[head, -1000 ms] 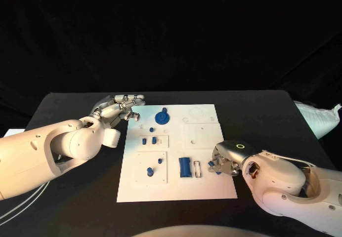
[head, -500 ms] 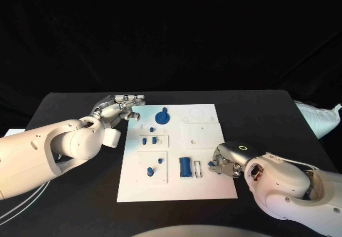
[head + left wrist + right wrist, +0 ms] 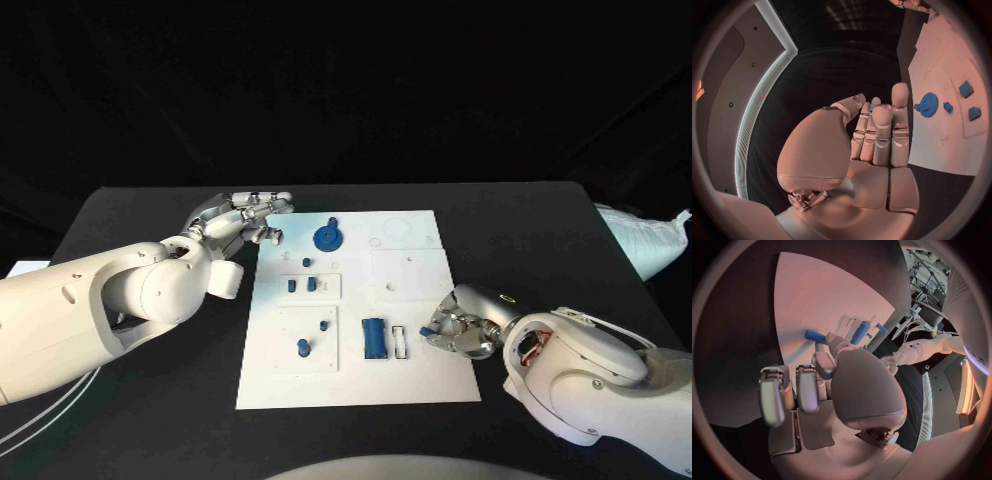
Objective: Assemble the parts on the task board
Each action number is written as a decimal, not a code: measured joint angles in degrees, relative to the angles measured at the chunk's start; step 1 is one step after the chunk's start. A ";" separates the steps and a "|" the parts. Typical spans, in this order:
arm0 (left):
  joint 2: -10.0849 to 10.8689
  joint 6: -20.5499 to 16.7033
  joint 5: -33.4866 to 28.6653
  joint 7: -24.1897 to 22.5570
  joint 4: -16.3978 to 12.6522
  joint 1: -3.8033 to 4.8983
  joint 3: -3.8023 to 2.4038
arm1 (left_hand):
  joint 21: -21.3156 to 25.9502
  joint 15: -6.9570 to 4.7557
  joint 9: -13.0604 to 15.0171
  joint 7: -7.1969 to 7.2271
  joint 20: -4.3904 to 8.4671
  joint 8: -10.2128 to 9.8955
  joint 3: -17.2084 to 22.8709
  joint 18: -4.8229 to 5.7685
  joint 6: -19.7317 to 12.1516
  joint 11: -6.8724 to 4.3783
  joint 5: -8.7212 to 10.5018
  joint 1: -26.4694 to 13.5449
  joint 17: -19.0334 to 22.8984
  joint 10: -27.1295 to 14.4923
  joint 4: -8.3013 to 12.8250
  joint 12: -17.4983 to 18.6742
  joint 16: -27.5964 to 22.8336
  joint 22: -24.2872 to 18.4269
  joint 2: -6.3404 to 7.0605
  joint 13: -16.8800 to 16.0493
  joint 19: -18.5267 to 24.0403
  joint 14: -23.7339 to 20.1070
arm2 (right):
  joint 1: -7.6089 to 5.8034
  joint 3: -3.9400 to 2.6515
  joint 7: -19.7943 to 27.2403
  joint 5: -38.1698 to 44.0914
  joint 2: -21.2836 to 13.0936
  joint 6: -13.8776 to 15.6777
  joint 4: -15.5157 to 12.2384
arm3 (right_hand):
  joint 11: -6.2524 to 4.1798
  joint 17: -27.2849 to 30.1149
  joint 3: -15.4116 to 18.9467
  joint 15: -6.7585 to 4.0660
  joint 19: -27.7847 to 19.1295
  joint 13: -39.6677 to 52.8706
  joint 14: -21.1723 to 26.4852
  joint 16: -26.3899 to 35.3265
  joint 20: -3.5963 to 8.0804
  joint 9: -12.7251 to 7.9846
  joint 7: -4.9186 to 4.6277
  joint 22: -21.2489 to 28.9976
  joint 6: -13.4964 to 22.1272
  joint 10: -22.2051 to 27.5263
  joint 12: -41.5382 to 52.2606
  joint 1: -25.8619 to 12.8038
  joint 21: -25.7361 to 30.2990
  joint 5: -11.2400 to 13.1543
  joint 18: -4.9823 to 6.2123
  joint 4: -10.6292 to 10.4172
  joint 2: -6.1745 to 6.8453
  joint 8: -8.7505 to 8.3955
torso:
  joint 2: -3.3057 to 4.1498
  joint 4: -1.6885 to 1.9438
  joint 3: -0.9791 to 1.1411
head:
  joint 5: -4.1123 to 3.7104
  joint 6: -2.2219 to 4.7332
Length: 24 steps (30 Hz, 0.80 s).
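2 hands flank the white task board [image 3: 361, 320]. The right hand [image 3: 464, 332] sits at the board's right edge, near the long blue bar [image 3: 375, 338], and pinches a small blue part [image 3: 815, 335] between thumb and fingertip, its other fingers curled. The left hand [image 3: 238, 217] hovers at the board's far left corner, fingers straight and close together, holding nothing. A blue gear [image 3: 329, 238] lies on the board just beside that hand.
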<state>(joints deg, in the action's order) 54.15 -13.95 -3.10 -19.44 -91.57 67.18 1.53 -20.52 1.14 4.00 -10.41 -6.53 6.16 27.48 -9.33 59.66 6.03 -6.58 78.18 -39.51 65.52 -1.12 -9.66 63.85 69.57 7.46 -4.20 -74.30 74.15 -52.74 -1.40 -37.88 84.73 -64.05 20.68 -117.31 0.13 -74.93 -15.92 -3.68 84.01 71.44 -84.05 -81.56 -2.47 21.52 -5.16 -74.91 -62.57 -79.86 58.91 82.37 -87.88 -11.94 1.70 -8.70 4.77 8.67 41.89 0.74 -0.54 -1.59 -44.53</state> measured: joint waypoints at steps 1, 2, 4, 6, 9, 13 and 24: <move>0.00 0.00 0.00 0.00 -0.01 0.00 0.00 | 0.00 0.00 0.00 0.00 0.00 0.00 0.00 0.00 0.00 0.00 0.00 0.00 0.00 0.00 0.00 0.00 0.00 0.00 0.00 0.00 0.00 0.00 | -0.03 -0.01 0.09 -0.94 0.03 0.46 -0.06 | 0.09 0.00 -1.50 -0.01 0.00 -0.21 -0.01 0.00 0.00 0.00 0.01 0.00 0.00 -0.09 0.07 -0.35 0.00 0.00 0.00 1.49 -0.16 0.00 | 0.00 0.02 0.00 | 0.00 -0.01; 0.00 0.01 0.00 0.00 -0.02 0.00 0.00 | 0.00 0.00 0.00 0.00 0.00 0.00 0.00 0.00 0.00 0.00 0.00 0.00 0.00 0.00 0.00 0.00 0.00 0.00 0.00 0.00 0.00 0.00 | -0.04 -0.01 0.16 -1.57 0.06 0.75 -0.10 | 0.09 0.00 -3.55 -0.03 0.00 -0.32 0.00 0.00 0.00 0.00 0.03 0.00 0.00 -0.09 0.15 -0.59 0.00 0.08 0.00 3.42 -0.01 -0.02 | 0.01 0.02 -0.01 | 0.02 -0.03; 0.00 0.02 0.00 0.01 -0.03 -0.01 0.00 | 0.00 0.00 0.00 0.00 0.00 0.00 0.00 0.00 0.00 0.00 0.00 0.00 0.00 0.00 0.00 0.00 0.00 0.00 0.00 0.00 0.00 0.00 | -0.06 -0.01 0.33 -2.91 0.23 1.38 -0.13 | 0.09 0.00 -4.92 -0.04 0.00 -0.22 0.02 0.00 0.00 0.00 0.12 0.00 0.09 -0.09 0.22 -0.87 0.00 0.11 0.00 4.60 0.05 -0.05 | 0.01 0.03 -0.01 | 0.05 -0.07; 0.00 0.02 0.00 0.02 -0.03 -0.01 0.00 | 0.00 0.00 0.00 0.00 0.00 0.00 0.00 0.00 0.00 0.00 0.00 0.00 0.00 0.00 0.00 0.00 0.00 0.00 0.00 0.00 0.00 0.00 | -0.08 -0.01 0.45 -3.92 0.52 1.83 -0.14 | 0.09 0.00 -5.21 -0.05 0.00 -0.13 0.02 0.00 0.00 0.00 0.18 0.00 0.05 -0.09 0.21 -1.45 0.00 -0.13 0.00 4.75 0.02 -0.05 | 0.01 0.03 -0.01 | 0.10 -0.11; 0.00 0.04 0.00 0.04 -0.05 -0.01 0.00 | 0.00 0.00 0.00 0.00 0.00 0.00 0.00 0.00 0.00 0.00 0.00 0.00 0.00 0.00 0.00 0.00 0.00 0.00 0.00 0.00 0.00 0.00 | -0.09 -0.01 0.65 -5.37 1.24 2.43 -0.11 | -0.12 0.01 -5.22 -0.05 0.00 -0.11 0.02 0.00 0.00 0.00 0.34 0.00 -0.11 -0.30 0.21 -2.26 0.00 -0.51 0.00 4.76 -0.04 -0.06 | 0.02 0.03 -0.01 | 0.15 -0.16; 0.00 0.06 0.00 0.06 -0.07 -0.01 0.00 | 0.00 0.00 0.00 0.00 0.00 0.00 0.00 0.00 0.00 0.00 0.00 0.00 -0.01 0.00 0.00 0.00 0.00 0.00 0.00 0.00 0.00 0.00 | -0.11 -0.01 0.90 -6.67 2.06 3.05 -0.04 | -0.13 0.01 -5.23 -0.05 0.00 -0.06 0.02 0.00 0.00 0.00 0.41 0.00 -0.15 -0.31 0.21 -2.78 0.00 -0.83 0.00 4.76 -0.08 -0.08 | 0.02 0.05 -0.01 | 0.15 -0.18; 0.01 0.10 0.00 0.11 -0.14 -0.01 0.00 | 0.00 0.00 0.00 0.00 0.00 0.00 0.00 0.00 0.00 0.00 0.00 0.00 -0.01 0.00 0.00 0.00 0.00 0.01 0.00 0.00 0.00 0.00 | -0.11 0.00 1.29 -8.58 3.57 4.00 0.41 | -0.33 0.01 -4.47 -0.04 0.00 0.26 0.03 0.00 0.00 0.88 0.91 0.01 -0.53 -0.51 0.44 -5.58 0.00 -3.27 0.00 4.01 0.75 -0.13 | 0.02 0.01 -0.01 | 0.50 -0.24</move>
<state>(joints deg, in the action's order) 54.16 -13.85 -3.10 -19.33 -91.71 67.17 1.53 -20.52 1.14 4.00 -10.41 -6.53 6.16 27.48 -9.34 59.66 6.03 -6.58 78.18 -39.52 65.52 -1.11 -9.66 63.86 69.58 7.46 -4.20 -74.30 74.15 -52.86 -1.40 -36.60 76.15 -60.48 24.68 -116.90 -0.20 -74.91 -20.39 -3.73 84.01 71.70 -84.02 -81.56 -2.47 22.40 -4.26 -74.90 -63.10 -80.37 59.35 76.78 -87.88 -15.21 1.70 -4.69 5.52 8.54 41.91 0.75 -0.55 -1.09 -44.76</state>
